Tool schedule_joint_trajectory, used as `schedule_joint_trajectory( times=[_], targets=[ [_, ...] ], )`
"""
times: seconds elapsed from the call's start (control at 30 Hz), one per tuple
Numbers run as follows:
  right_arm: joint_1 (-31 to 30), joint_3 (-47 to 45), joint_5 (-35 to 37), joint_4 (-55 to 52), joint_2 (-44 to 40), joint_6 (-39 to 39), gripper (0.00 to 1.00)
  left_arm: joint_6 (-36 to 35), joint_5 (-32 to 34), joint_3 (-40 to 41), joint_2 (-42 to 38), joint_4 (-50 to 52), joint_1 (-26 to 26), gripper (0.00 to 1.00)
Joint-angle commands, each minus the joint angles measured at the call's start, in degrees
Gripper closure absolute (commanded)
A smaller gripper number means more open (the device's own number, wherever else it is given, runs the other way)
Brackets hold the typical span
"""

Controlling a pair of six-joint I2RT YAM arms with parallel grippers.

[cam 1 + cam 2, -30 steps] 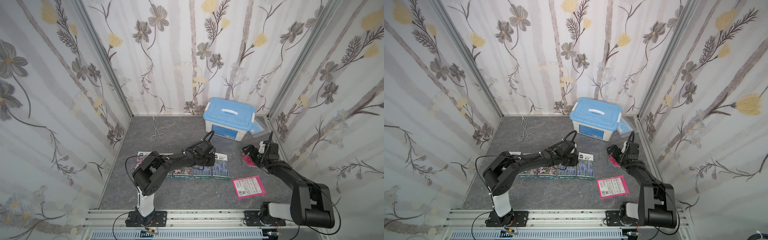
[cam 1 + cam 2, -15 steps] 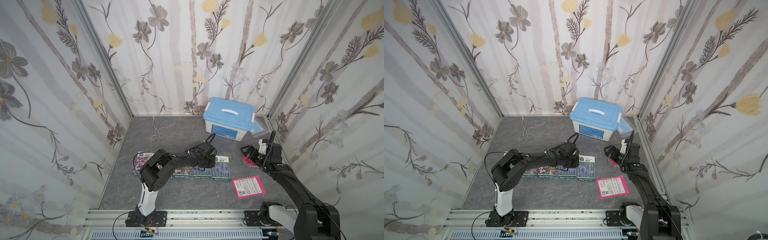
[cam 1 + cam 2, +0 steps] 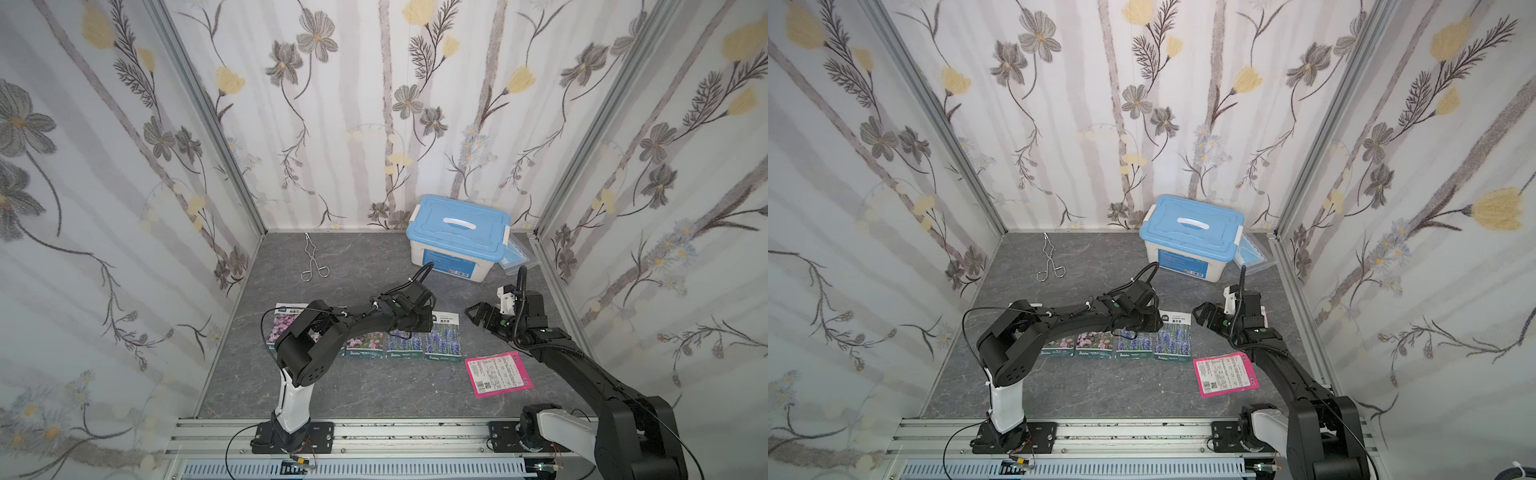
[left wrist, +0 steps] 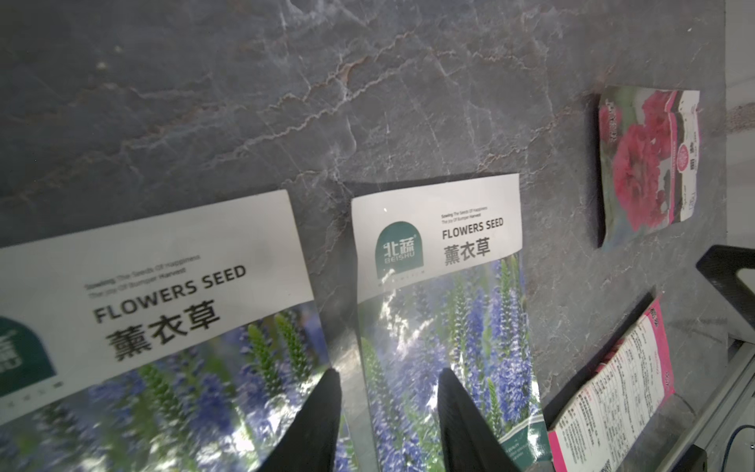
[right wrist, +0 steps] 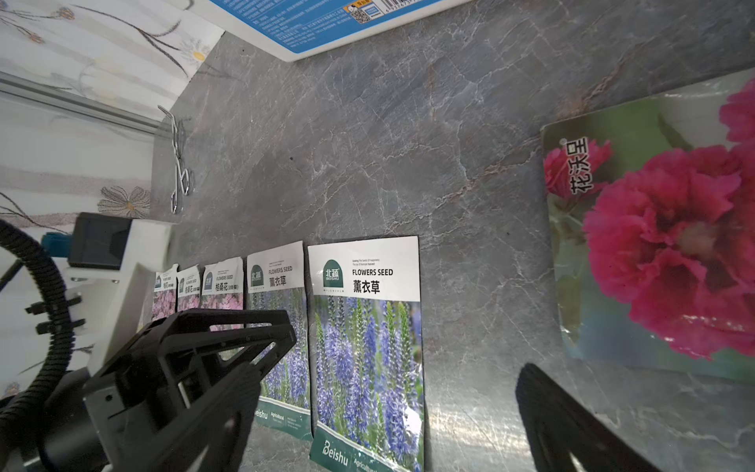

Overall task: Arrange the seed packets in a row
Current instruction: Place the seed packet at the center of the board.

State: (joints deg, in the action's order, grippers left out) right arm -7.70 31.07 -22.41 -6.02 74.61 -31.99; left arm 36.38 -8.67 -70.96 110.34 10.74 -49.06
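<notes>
Several seed packets lie in a row on the grey floor: pink-flower ones (image 3: 365, 345) at the left, then two lavender ones (image 3: 405, 345) (image 3: 444, 338). In the right wrist view three pink-flower packets (image 5: 222, 290) show beside the lavender pair (image 5: 367, 339). My left gripper (image 4: 388, 408) is open low over the lavender packets, its fingers (image 4: 322, 417) straddling the right one's edge. A magenta carnation packet (image 5: 662, 253) lies apart to the right. A pink text-backed packet (image 3: 498, 374) lies nearer the front. My right gripper (image 3: 478, 313) hangs wide open between the row and the carnation, holding nothing.
A blue-lidded white box (image 3: 457, 232) stands at the back right with a clear blue-edged pouch (image 3: 517, 257) beside it. Metal tongs (image 3: 313, 257) lie at the back left. Papered walls close in on three sides.
My left gripper has opened over the lavender packets. The right gripper has moved left, off the carnation packet and toward the row's right end.
</notes>
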Motion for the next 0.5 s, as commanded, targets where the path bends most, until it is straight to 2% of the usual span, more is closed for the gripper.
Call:
schedule_joint_trajectory(
  times=[0.0, 0.07, 0.13, 0.2, 0.33, 0.47],
  targets=[
    [-0.78, 0.44, 0.76, 1.46, 0.36, 0.94, 0.0, -0.78, 2.98, -0.71, -1.6, 3.52, -0.24, 0.43],
    [-2.05, 0.83, 1.43, 1.04, 0.99, 1.37, 0.0, -0.79, 4.36, -0.63, -2.92, 4.46, -0.42, 0.36],
    [-4.17, 1.52, 2.41, 0.83, 2.03, 1.33, 0.0, -0.86, 6.15, 0.05, -4.98, 5.11, -0.51, 0.22],
    [-6.45, 2.21, 3.23, 1.05, 3.25, 0.96, 0.0, -0.87, 7.74, 1.27, -7.58, 5.19, -0.51, 0.14],
    [-11.29, 3.61, 4.79, 2.23, 6.41, -0.45, 0.0, -1.31, 10.69, 3.6, -13.35, 6.45, -0.12, 0.03],
    [-15.16, 5.81, 6.56, 3.14, 11.2, -0.87, 0.0, -1.48, 11.47, 6.63, -18.17, 6.84, 1.03, 0.0]
  ],
)
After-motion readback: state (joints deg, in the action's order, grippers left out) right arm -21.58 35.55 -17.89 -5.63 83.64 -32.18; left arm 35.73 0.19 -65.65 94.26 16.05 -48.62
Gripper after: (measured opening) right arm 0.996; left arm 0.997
